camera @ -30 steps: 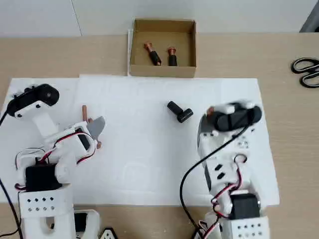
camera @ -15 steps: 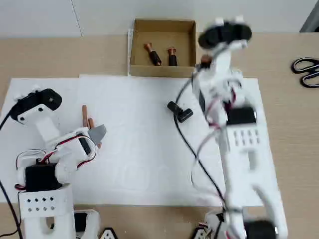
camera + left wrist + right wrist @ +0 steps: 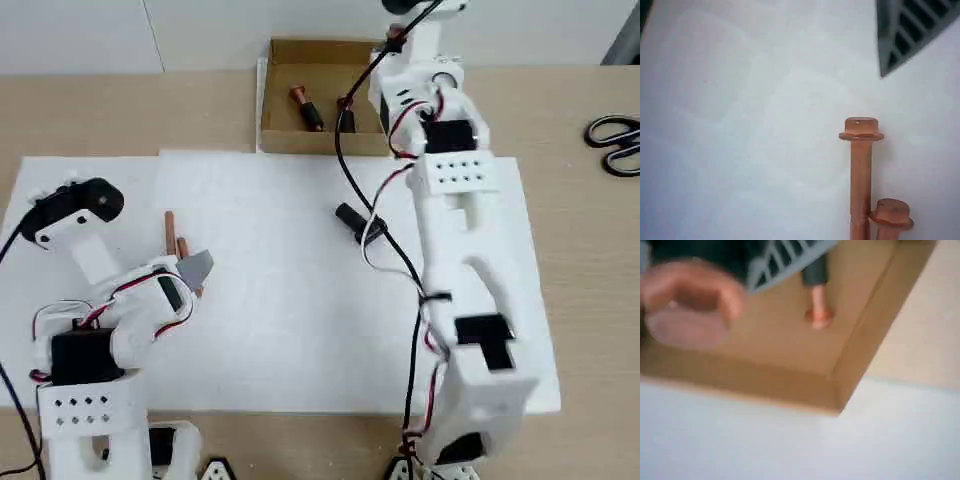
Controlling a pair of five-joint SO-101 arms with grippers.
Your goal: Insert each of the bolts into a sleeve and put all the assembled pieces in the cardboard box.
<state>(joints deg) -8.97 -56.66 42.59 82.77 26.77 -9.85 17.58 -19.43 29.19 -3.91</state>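
Robotics lab: tabletop arms (image 3: 455, 250) (scissors (image 3: 613, 143) nearby).

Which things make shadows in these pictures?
Left wrist view: a faint shadow beside the long bolt. Right wrist view: the cardboard box wall is darker than its floor. High view: light is even, shadows barely there.
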